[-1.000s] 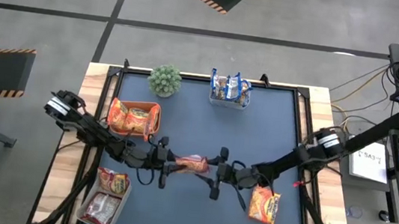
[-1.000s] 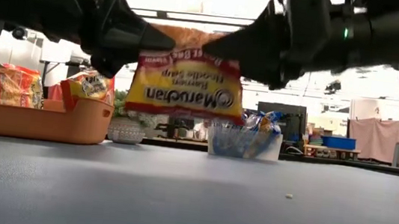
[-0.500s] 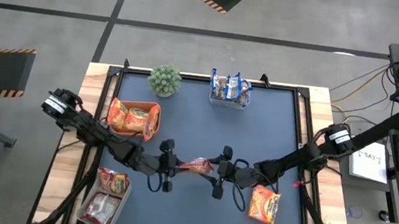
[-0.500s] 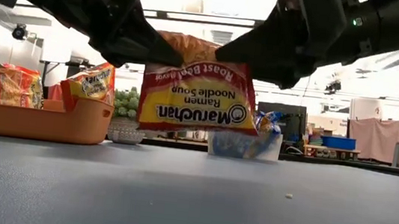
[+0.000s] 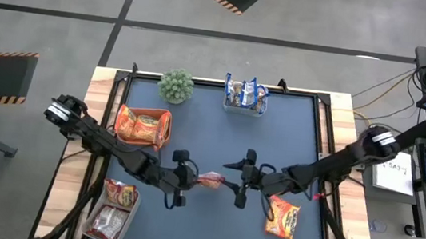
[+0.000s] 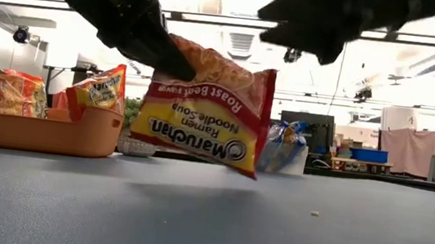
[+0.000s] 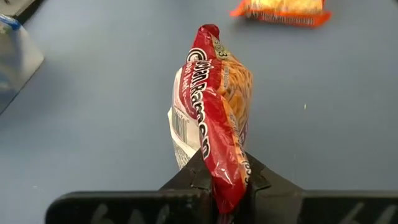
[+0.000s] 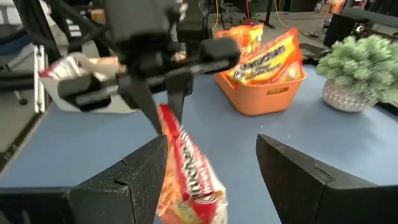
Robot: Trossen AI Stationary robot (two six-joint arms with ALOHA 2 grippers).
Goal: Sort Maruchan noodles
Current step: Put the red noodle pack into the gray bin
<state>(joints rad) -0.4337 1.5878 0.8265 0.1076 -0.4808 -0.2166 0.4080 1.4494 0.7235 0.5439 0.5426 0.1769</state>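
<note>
A dark red Maruchan packet (image 5: 211,181) hangs over the mat's middle, clear of the table in the low view (image 6: 207,108). My left gripper (image 5: 192,180) is shut on it; its wrist view shows the packet (image 7: 214,106) edge-on. My right gripper (image 5: 231,178) stands open just right of the packet, touching nothing; its fingers (image 8: 124,180) frame the packet (image 8: 186,180) and my left gripper (image 8: 165,109). An orange-yellow packet (image 5: 283,220) lies flat on the mat near the right. My left gripper pinches the red packet between its two fingers at the end nearest it (image 7: 229,180), which is the packet's upper left corner (image 6: 177,58) in the low view. The fingers slant down from the table's left. The packet is lifted clear, on edge, tilted and hanging down to the right.
An orange tray (image 5: 163,120) with orange-yellow packets sits at the left. A clear tub (image 5: 244,107) with blue-and-yellow packets and a small plant (image 5: 176,85) stand at the far edge. A clear tub (image 5: 111,219) with red packets sits at the near left. Bare mat lies between.
My right gripper has stayed part open, risen and shifted slightly right. My left gripper has shifted slightly right and nearer. The packet, earlier level between both, now hangs tilted from the left gripper alone, its free right side dropped.
</note>
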